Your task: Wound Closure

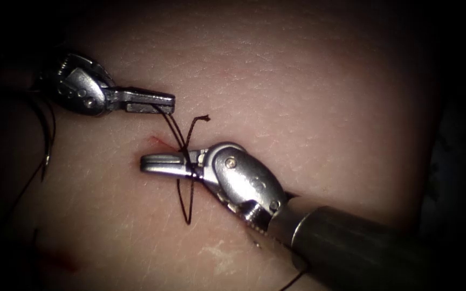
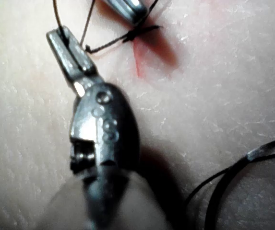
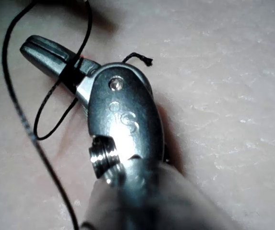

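Nearest in the endoscope view, the right claw (image 1: 160, 163) lies low over the tissue (image 1: 308, 91), its jaws clenched, with the thread (image 1: 185, 202) wound around them near their base; a narrow loop of that thread hangs below the jaws onto the tissue, and a short frayed cut end (image 1: 205, 117) sticks up just above; the right wrist view shows the same wrap, dark turns cinched across the closed jaws; whether a strand is also pinched between them I cannot tell.

Just behind the jaws lies the cut (image 1: 160, 143), a short reddish line with a little red fluid (image 2: 139, 60) around it, and the strands cross right over it.

Farther back, on the left of the cut, the left claw (image 1: 165, 102) is clenched on the thread at its very tip, the strand running down from it toward the wrap.

Farthest, at the left edge, the needle (image 1: 46, 161) lies loose on the tissue, held by neither claw and not in the tissue; the left wrist view shows its sharp point (image 2: 267, 147) bare.

The thread looks light, limp and slick, likely to slip or fray if nipped hard, so flat jaw faces well back from the frayed end seem the best hold; the needle looks stiff and springy, best taken on its body away from the point; the tissue looks soft and would probably tear under a hard tug.
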Available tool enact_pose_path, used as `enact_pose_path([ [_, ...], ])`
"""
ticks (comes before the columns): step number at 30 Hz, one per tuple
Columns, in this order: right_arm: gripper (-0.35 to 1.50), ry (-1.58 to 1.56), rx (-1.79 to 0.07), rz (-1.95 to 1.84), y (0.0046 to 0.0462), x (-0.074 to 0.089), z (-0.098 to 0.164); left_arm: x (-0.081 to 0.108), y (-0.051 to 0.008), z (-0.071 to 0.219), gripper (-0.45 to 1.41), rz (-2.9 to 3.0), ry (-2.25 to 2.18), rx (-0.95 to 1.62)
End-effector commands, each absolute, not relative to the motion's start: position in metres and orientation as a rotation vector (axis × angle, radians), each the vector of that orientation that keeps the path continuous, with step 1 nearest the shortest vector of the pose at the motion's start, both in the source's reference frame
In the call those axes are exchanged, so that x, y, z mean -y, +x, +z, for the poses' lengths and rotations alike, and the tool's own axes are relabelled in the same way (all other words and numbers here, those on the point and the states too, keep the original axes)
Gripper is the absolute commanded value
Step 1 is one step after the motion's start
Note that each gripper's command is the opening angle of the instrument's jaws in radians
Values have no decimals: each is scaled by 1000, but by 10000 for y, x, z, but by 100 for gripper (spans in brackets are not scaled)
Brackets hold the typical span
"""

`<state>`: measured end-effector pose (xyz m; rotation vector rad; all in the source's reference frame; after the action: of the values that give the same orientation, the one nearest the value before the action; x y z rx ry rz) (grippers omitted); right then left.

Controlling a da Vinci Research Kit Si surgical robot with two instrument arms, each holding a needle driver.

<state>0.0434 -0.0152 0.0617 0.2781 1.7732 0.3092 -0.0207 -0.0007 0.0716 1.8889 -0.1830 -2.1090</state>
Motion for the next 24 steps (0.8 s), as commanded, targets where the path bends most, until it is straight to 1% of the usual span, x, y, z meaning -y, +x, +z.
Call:
enact_pose_path([
  [1, -35, 276, -1789, 321, 440, 158, 622, 12, -211, 726, -45, -2103, 1893, 181],
  [11, -35, 305, -1883, 398, 433, 156, 620, 19, -203, 747, -45, -2088, 1892, 178],
  [17, -35, 278, -1891, 466, 424, 154, 622, 31, -195, 754, -45, -2086, 1896, 161],
  [23, -35, 240, -1857, 567, 417, 150, 628, 52, -194, 758, -45, -2086, 1881, 147],
  [24, -32, 243, -1856, 584, 417, 150, 629, 55, -195, 759, -45, -2086, 1875, 148],
])
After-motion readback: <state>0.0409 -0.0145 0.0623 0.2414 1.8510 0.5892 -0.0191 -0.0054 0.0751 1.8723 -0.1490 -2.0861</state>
